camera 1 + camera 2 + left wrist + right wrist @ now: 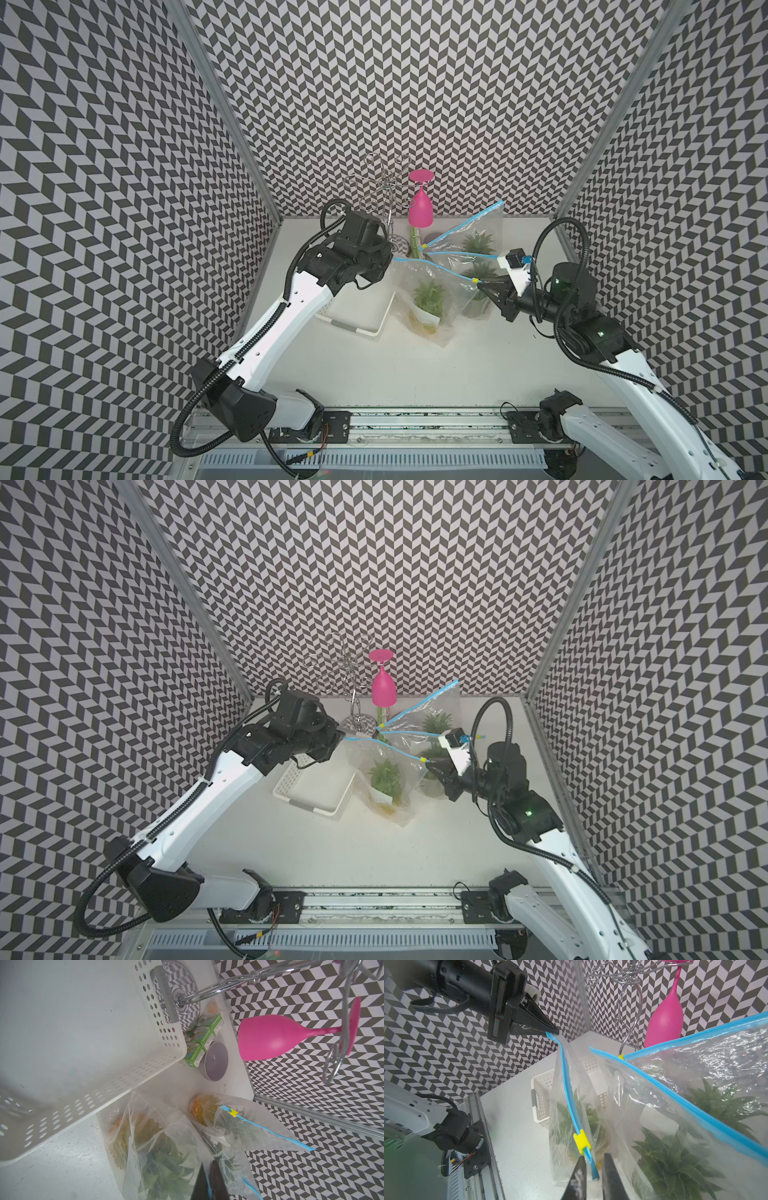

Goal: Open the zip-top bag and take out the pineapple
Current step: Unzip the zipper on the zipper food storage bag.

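Pineapple (430, 296) sits inside the zip-top bag (415, 282) on the tabletop (457, 374), zipper (566, 1093) seemingly shut. Left claw (554, 1031) pinches the zipper's left end; right claw (594, 1157), slightly agape, straddles it by the yellow slider (581, 1139). Opening and removal remain.

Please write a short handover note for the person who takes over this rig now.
Left tool: shut on the end of the blue zip strip of the zip-top bag.
Right tool: slightly open, jaws on both sides of the strip beside the yellow slider.
Pineapple: inside this bag, beside the white basket.
Done: bag held at one end.
To do: grip the slider, open the zip, take out the pineapple.
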